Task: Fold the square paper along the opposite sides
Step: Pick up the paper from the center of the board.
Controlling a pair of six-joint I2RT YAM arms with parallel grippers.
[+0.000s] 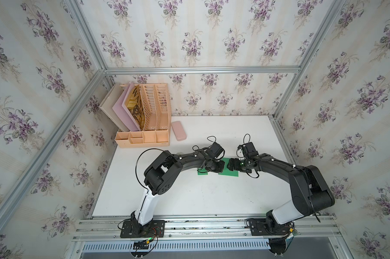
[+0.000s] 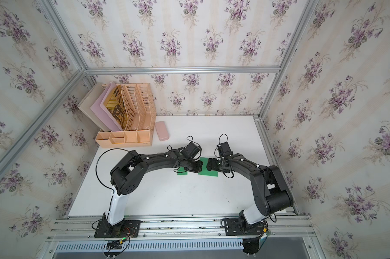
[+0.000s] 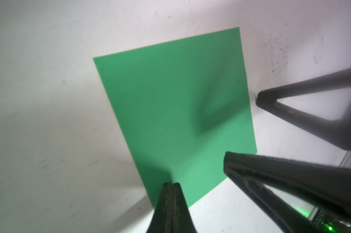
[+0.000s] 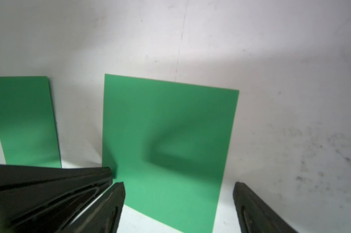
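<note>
The paper (image 4: 166, 121) looks thin, light and limp, so it is best to hold it at an edge. The left gripper (image 3: 171, 184) is closed, with its tips at the edge. The right gripper (image 4: 178, 184) stands wide.

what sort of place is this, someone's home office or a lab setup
Probably a robot lab cell dressed as a home office: aluminium frame bars border purple floral wallpaper panels, and a peach plastic desk file organiser stands on the white tabletop.
</note>
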